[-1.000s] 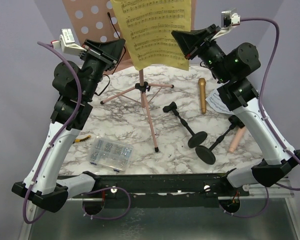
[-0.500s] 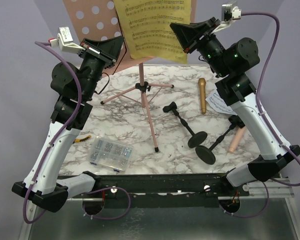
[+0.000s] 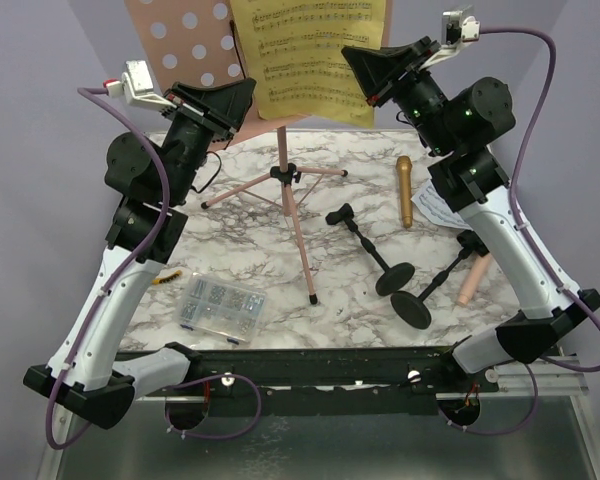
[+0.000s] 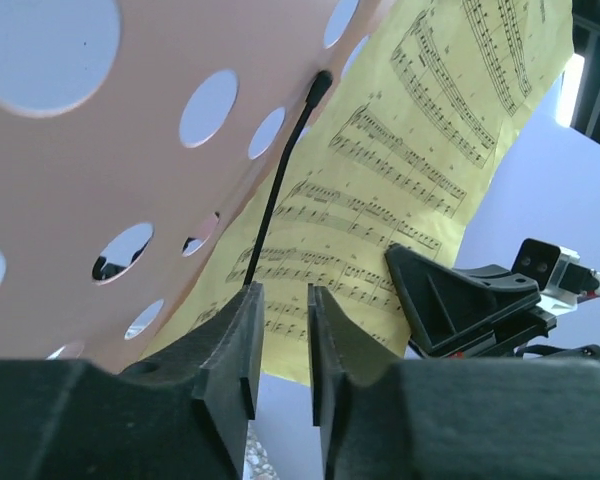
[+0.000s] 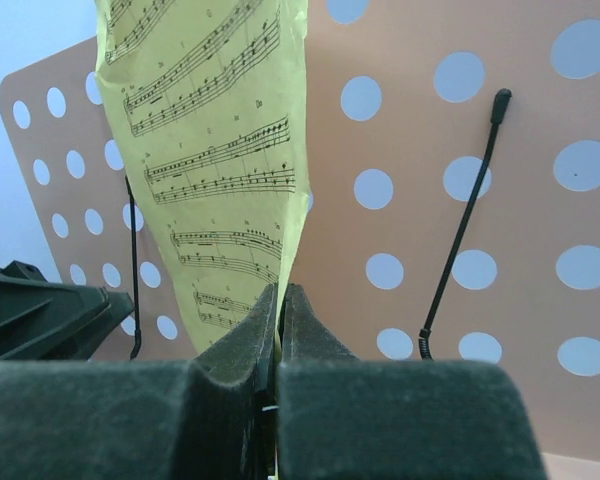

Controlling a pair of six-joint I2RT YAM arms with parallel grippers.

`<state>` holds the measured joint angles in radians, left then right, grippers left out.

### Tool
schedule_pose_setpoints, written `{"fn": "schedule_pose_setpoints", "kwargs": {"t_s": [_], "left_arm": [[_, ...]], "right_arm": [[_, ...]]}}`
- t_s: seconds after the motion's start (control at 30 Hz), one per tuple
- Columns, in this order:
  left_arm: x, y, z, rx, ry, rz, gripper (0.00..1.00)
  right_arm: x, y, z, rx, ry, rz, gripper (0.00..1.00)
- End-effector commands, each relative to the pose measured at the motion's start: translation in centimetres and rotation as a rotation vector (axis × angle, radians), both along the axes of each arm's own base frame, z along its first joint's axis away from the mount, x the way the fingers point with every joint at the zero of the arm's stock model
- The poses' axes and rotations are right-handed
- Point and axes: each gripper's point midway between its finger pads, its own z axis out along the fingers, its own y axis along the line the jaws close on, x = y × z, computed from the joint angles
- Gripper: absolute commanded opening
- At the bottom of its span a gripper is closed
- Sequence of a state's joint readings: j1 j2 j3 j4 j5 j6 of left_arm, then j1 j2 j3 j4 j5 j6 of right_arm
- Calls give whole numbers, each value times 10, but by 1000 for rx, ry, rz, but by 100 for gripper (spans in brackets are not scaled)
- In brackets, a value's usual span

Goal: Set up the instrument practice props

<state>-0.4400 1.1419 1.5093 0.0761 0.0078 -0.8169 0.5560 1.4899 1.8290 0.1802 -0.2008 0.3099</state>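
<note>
Placing yellow sheet (image 5: 220,150) on pink rack (image 5: 400,130): right gripper (image 5: 279,296) pinches its edge, left gripper (image 4: 285,300) slightly parted, empty. Next, likely: seat sheet, release.

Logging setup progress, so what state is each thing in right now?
pink music rack: upright on its tripod legs
yellow sheet: pinched at its right edge by right tool
right tool: shut on yellow sheet
left tool: slightly open, empty
gold microphone: lying on table
pink microphone: lying on table
two mic holders: toppled on their sides
white page: flat, partly hidden
</note>
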Motion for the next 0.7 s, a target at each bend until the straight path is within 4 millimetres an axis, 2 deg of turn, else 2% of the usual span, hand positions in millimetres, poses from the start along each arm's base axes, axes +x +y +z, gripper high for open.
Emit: {"fn": "schedule_pose_setpoints", "kwargs": {"t_s": [0.0, 0.2, 0.37, 0.57, 0.67], "left_arm": [[-9, 11, 1, -7, -24, 35, 33], [-2, 15, -5, -5, -8, 76, 45], [-3, 12, -5, -20, -1, 53, 49], [3, 11, -8, -13, 3, 63, 50], [9, 5, -6, -4, -2, 46, 46]], "right_arm": [[-8, -21, 17, 42, -48, -71, 1], [-9, -22, 19, 43, -54, -75, 1], [-5, -19, 16, 35, -48, -67, 0], [-7, -17, 17, 39, -53, -52, 1], [-6, -16, 17, 39, -52, -52, 1]]}}
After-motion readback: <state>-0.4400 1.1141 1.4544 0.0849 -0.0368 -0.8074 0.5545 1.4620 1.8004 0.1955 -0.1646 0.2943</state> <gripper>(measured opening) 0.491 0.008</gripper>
